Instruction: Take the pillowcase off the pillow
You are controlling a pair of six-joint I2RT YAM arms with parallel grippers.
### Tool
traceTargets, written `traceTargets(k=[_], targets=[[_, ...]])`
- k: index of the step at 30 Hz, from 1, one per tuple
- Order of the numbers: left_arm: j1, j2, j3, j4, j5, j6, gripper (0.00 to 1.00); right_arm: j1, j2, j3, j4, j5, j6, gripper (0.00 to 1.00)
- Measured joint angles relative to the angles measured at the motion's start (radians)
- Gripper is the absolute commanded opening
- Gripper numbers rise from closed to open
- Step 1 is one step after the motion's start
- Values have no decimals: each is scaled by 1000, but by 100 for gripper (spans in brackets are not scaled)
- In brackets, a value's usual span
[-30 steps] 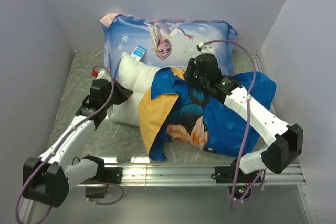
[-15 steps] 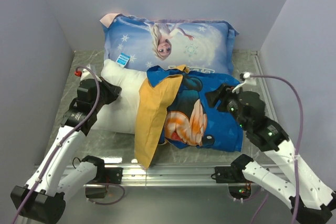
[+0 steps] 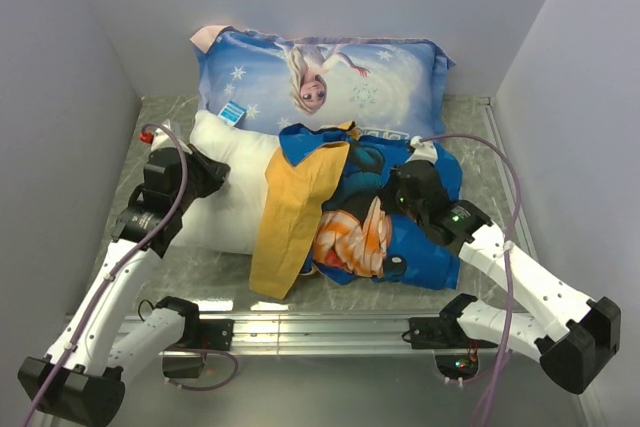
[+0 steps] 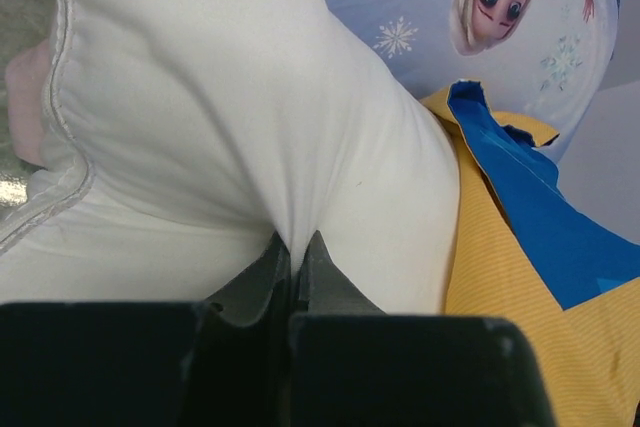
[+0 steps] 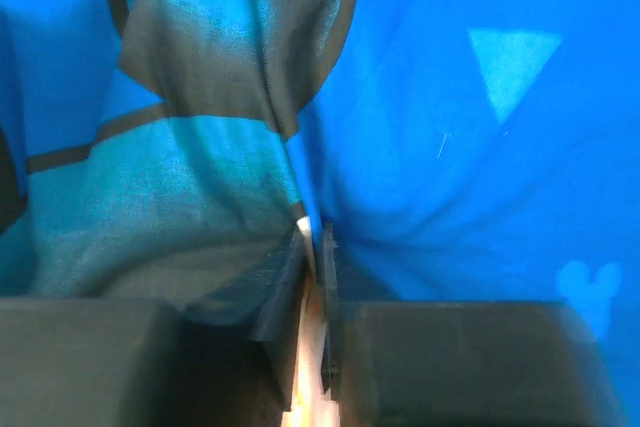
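The white pillow [image 3: 232, 205] lies at the left-middle of the table, its right part still under the pillowcase [image 3: 420, 247]. The pillowcase is blue with a cartoon print, and its yellow-orange side [image 3: 290, 219] is folded back over the pillow. My left gripper [image 3: 207, 175] is shut on the pillow's left end; in the left wrist view the white pillow [image 4: 250, 127] puckers between the fingertips of that gripper [image 4: 297, 245]. My right gripper [image 3: 397, 193] presses into the pillowcase's middle. In the right wrist view it [image 5: 313, 237] is shut on a fold of the blue pillowcase [image 5: 450, 147].
A light blue Elsa-print pillow [image 3: 320, 75] leans against the back wall, touching the white pillow and the pillowcase. Grey walls close in on the left, back and right. A metal rail [image 3: 330, 327] runs along the near edge by the arm bases.
My right gripper let go, swung out right, then came back left onto the pillowcase's middle and closed on a fold. The pillowcase stayed on the pillow's right part. The left gripper kept its grip.
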Motion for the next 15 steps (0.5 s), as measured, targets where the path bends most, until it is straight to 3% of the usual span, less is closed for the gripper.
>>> traceTargets(k=[5,15], targets=[[-3,-1,108,-97,0,16,0,-50,-38,10,-30,17,13,0],[-5,-3,438,-229,-35,79,0,-488,-123,115,-148,-139,-10,0]])
